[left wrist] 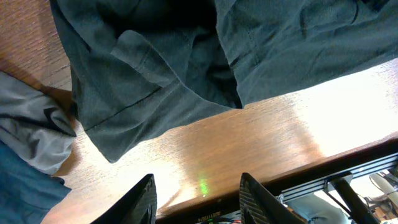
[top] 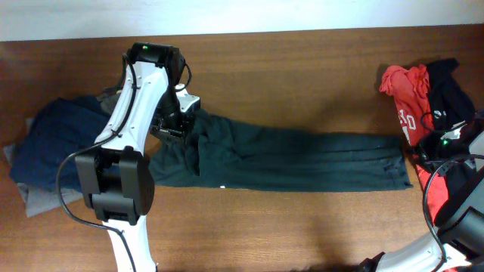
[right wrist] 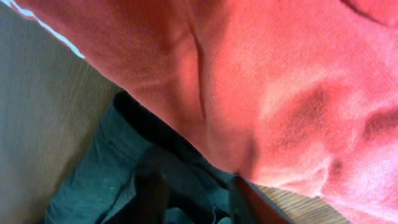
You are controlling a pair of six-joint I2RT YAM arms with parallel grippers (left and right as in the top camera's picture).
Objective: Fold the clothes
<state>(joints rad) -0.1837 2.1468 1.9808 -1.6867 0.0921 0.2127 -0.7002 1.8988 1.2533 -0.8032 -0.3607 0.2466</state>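
Note:
Long dark green trousers (top: 302, 159) lie flat across the table, stretched left to right. My left gripper (top: 175, 127) hovers over their left end; in the left wrist view its fingers (left wrist: 200, 198) are open and empty above bare wood, with the crumpled trouser end (left wrist: 186, 68) just beyond them. My right gripper (top: 420, 157) is at the trousers' right end. In the right wrist view its blurred fingers (right wrist: 199, 196) stand apart over folds of the green cloth (right wrist: 93, 180), under a red garment (right wrist: 261, 81) that fills most of the view.
A pile of red (top: 408, 94) and black (top: 450, 94) clothes sits at the right edge. A blue garment (top: 57, 140) on grey cloth (top: 34, 198) lies at the left, also in the left wrist view (left wrist: 31, 137). The table's near edge shows at the bottom of the left wrist view.

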